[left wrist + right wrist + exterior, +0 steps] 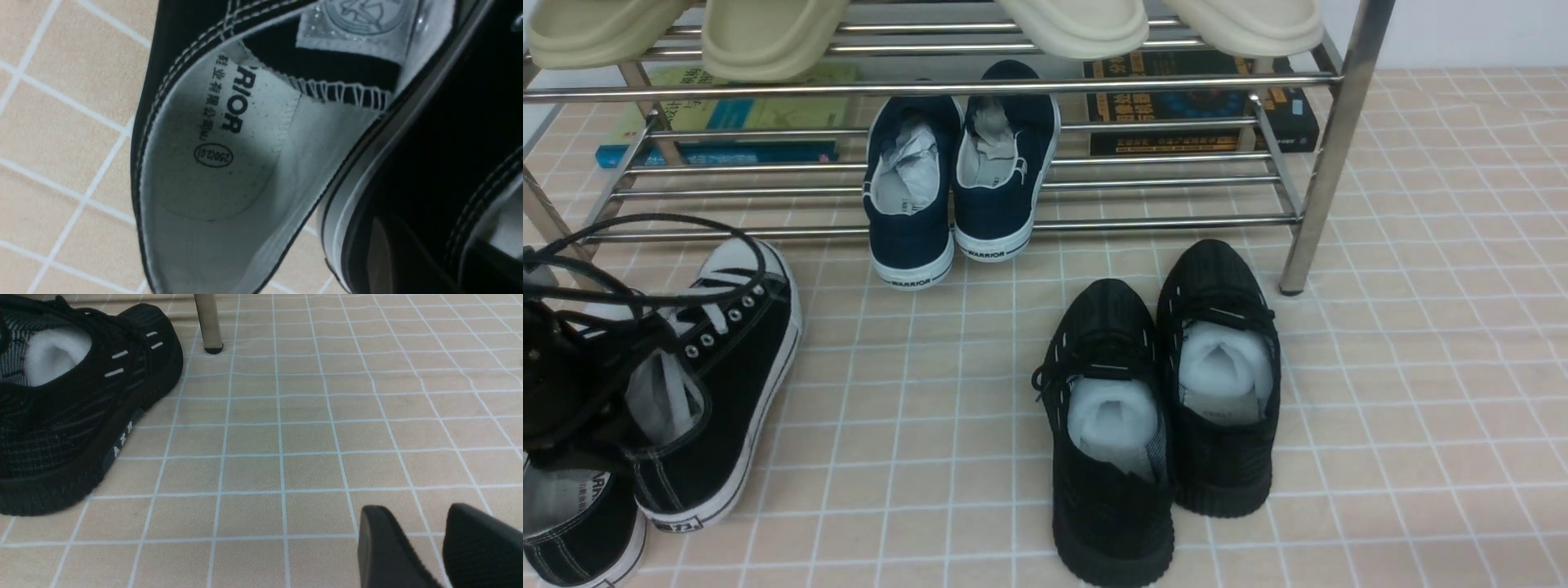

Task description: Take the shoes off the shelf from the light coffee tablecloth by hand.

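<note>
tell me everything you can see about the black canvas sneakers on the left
The black canvas sneakers are low-tops with white rubber soles, white stitching, metal eyelets and white laces; one white toe cap shows. Both lie on the light coffee tablecloth, in front of the chrome shelf, not on it. The nearer one's pale insole bears printed lettering. The left arm covers part of them; any grip is hidden.
</note>
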`<state>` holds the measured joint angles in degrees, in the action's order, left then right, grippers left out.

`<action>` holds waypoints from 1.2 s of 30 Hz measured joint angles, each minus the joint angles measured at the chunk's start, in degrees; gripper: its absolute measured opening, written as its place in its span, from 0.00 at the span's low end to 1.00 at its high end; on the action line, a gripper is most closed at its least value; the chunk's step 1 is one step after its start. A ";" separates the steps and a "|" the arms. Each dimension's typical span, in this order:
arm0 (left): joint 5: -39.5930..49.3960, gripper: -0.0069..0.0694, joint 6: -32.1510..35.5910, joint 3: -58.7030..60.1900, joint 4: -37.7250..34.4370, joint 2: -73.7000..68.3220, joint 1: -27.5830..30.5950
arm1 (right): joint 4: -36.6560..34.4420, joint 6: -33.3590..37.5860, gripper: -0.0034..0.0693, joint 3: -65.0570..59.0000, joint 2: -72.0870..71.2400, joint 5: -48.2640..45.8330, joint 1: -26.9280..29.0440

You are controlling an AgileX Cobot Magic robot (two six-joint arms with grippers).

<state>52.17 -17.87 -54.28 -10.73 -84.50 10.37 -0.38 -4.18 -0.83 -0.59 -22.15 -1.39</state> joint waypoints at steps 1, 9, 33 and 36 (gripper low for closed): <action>-0.42 0.25 0.40 0.00 -0.05 0.00 0.00 | 0.00 0.00 0.38 0.00 0.00 0.00 0.00; -0.54 0.47 2.48 -2.68 0.31 0.05 0.00 | 0.00 0.00 0.38 0.00 0.00 0.00 0.00; 15.25 0.09 29.79 -4.88 -4.79 31.26 0.00 | 0.00 0.00 0.38 0.00 0.00 0.00 0.00; 14.83 0.09 39.35 1.39 -13.25 37.04 0.00 | 0.00 0.00 0.38 0.00 0.00 0.00 0.00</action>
<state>67.00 21.47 -52.89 -23.98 -47.46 10.37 -0.38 -4.18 -0.83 -0.59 -22.15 -1.39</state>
